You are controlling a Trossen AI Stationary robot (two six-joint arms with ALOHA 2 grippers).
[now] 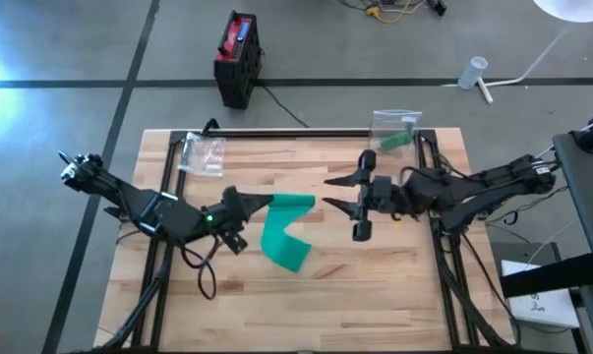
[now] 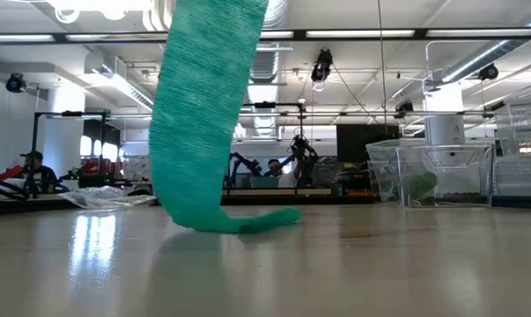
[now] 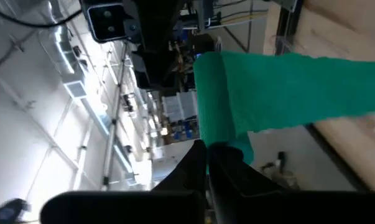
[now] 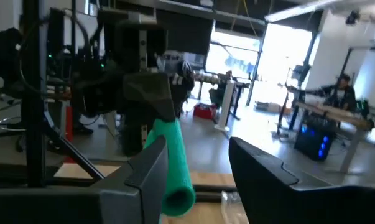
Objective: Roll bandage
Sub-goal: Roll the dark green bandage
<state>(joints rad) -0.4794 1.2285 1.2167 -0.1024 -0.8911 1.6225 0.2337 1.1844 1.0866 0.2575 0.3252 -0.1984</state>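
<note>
A green bandage [image 1: 284, 231] is lifted at its upper end, which is rolled into a short tube [image 3: 212, 87]. The loose strip hangs down [image 2: 203, 114], and its lower end [image 2: 252, 220] lies curled on the wooden table. My left gripper [image 1: 262, 205], left of the table's middle, is shut on the rolled end. My right gripper [image 1: 335, 194] faces it from the right and is open. Its two fingers stand just short of the tube's free end [image 4: 175, 186], and I see no touch. My left gripper pinches the rolled upper end of the bandage [image 3: 227, 146] between its two shut fingers [image 3: 199, 158]. The fingers point level toward the table's right side. The tube is held clear of the table. The strip hangs slack below it, with its lower end on the wood.
A crumpled clear plastic bag [image 1: 203, 154] lies at the far left of the table. A clear bag with something green inside [image 1: 394, 133] stands at the far right. A black and red box [image 1: 239, 57] sits on the floor beyond the table.
</note>
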